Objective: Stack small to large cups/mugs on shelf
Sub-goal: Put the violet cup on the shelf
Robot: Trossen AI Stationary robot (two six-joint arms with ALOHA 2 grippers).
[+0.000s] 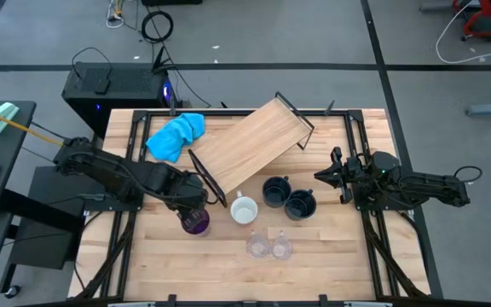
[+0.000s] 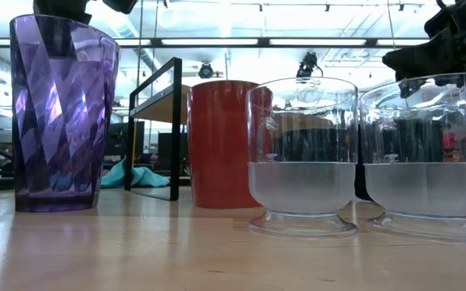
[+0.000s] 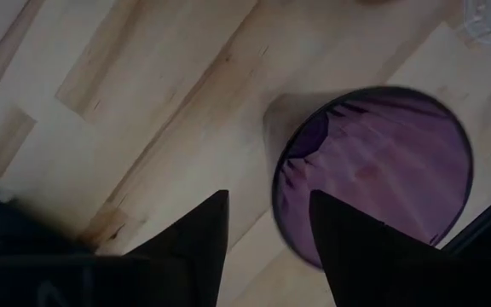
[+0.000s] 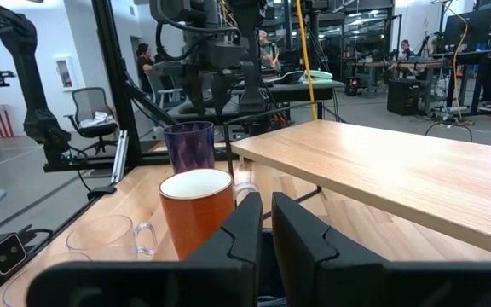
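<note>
The translucent purple tumbler [image 1: 197,223] [image 2: 59,121] stands upright on the tabletop at the shelf's near left corner. My left gripper [image 3: 267,230] hovers open over it. One finger is above the tumbler's mouth [image 3: 382,170] and the other is outside the rim. The white mug [image 1: 244,211], orange-red outside in the low view [image 2: 217,145], stands to the tumbler's right. Two navy mugs [image 1: 275,190] [image 1: 300,204] stand beyond it, and two clear glasses [image 1: 257,246] [image 1: 281,248] nearer. The wooden shelf [image 1: 250,145] stands askew on its black wire frame. My right gripper [image 1: 320,176] [image 4: 267,230] waits shut, right of the navy mugs.
A crumpled blue cloth [image 1: 176,135] lies at the table's far left, beside the shelf. The mugs and glasses cluster closely in the table's near middle. Black rails run along the table's left and right sides. People and desks show in the room beyond.
</note>
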